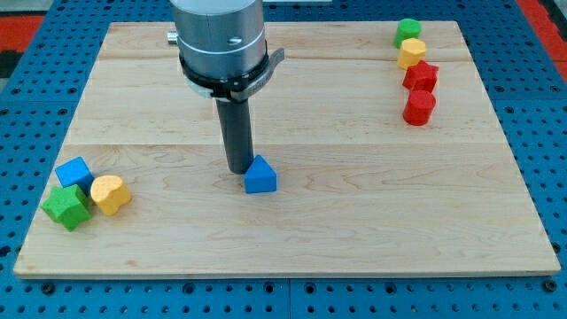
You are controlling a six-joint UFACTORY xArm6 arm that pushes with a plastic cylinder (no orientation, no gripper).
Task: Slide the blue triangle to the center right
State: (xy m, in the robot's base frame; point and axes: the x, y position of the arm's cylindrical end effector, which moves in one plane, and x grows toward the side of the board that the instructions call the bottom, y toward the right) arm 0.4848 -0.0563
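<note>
So there's no pincer on this arm at all, nothing opening or closing or holding anything, just the rod, and my tip [237, 169] is sitting on the counter [354, 221] right up against the blue triangle [260, 175], on its upper-left side as the view goes, looking like it's touching or as good as. The triangle is sitting a bit left of the middle of the board, so I'm reckoning the task is barely getting going: the whole slide over to the center right is still waiting to happen. Tip placement is looking decent for a rightward shove, maybe slightly high. Further out, a blue cube [73, 172], green star [66, 206] and yellow heart [110, 193] are huddling bottom left, and 4 blocks are stacking down the top right: green [407, 29], yellow [411, 53], a red star [422, 76], a red block [418, 107]. No containers anywhere, so nothing's sitting in anything.
</note>
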